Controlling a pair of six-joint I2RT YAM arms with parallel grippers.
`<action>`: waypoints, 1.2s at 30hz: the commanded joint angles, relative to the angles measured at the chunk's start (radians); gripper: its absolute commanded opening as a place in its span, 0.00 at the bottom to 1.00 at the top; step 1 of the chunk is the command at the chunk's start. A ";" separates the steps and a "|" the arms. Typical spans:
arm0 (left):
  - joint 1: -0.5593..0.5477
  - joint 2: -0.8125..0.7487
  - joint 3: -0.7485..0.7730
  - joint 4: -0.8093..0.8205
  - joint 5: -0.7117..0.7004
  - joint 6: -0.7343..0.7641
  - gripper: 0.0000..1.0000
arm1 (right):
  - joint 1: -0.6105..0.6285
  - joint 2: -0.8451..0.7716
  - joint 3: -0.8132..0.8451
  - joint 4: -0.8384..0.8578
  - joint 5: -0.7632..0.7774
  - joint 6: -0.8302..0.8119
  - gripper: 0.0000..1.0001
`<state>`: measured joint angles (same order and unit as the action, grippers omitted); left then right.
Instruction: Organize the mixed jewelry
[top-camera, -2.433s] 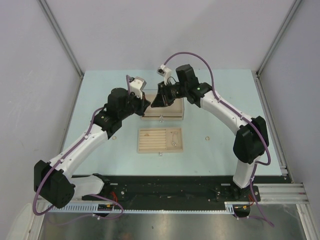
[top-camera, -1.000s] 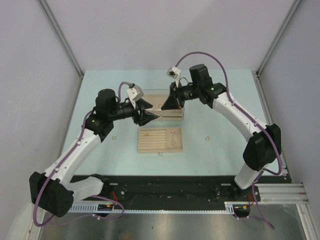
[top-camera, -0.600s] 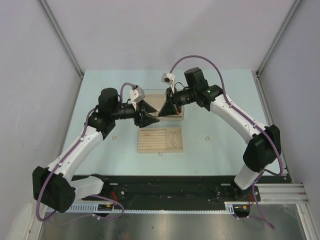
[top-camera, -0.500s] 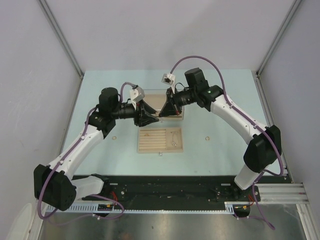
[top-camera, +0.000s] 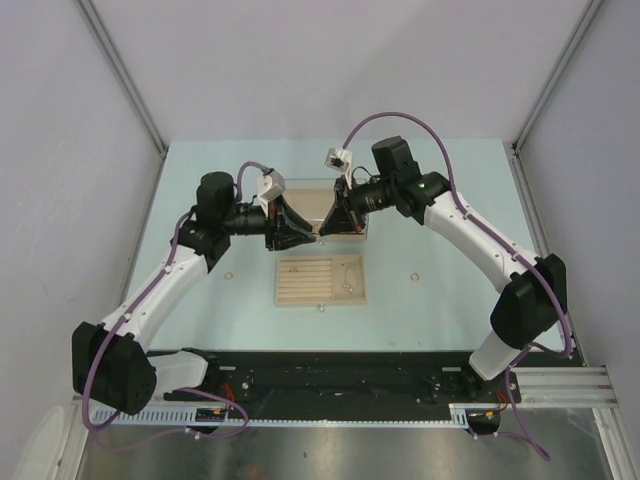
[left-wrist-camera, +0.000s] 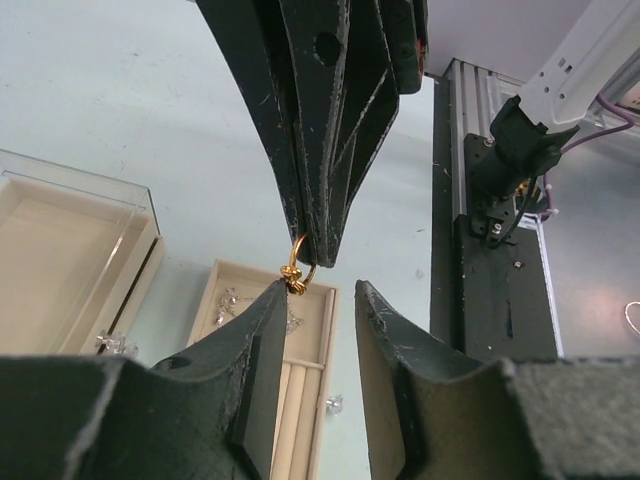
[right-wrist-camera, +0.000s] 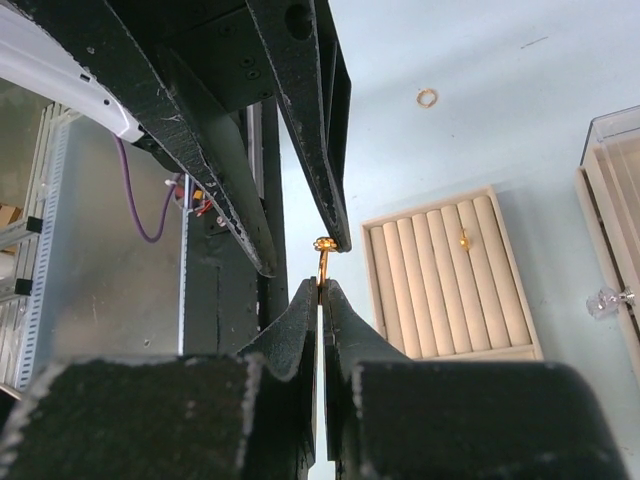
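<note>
Right tool (right-wrist-camera: 321, 287) pinches a gold ring (right-wrist-camera: 323, 256); left tool (left-wrist-camera: 320, 292) is half open beside it. Slotted tray (right-wrist-camera: 430, 290) holds 1 gold piece (right-wrist-camera: 463, 240).

Bright, even, diffuse overhead light in all views, no hard shadows. Top view sharp throughout. Only faint soft shade on the table (top-camera: 440, 290) below the left gripper (top-camera: 308, 236) and right gripper (top-camera: 324, 228). Dull sheen on the metal rail (top-camera: 330, 450) far behind both. Left wrist: own fingers (left-wrist-camera: 250, 380) near-black, soft, out of focus at the frame bottom. Gold ring (left-wrist-camera: 298, 272) at the tips is crisp, with a small glint. Pale reflections on the clear lid (left-wrist-camera: 100, 200) left of the gripper. Right wrist: own fingers (right-wrist-camera: 345, 330) underexposed and blurred, background beyond the tips sharp, area left of the gripper dimmer and grey.
</note>
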<state>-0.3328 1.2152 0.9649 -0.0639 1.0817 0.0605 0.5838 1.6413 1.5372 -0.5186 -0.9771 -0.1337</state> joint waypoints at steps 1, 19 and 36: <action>0.005 0.010 0.047 0.018 0.095 -0.022 0.38 | 0.010 -0.032 0.003 0.006 -0.003 -0.018 0.00; 0.005 0.029 0.054 0.019 0.118 -0.053 0.03 | 0.039 -0.021 0.000 -0.004 0.026 -0.041 0.00; 0.005 0.010 0.034 0.059 0.153 -0.110 0.06 | 0.050 -0.009 0.006 0.002 0.100 -0.043 0.00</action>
<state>-0.3172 1.2480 0.9714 -0.0658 1.1118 -0.0013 0.6140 1.6413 1.5372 -0.5419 -0.9325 -0.1566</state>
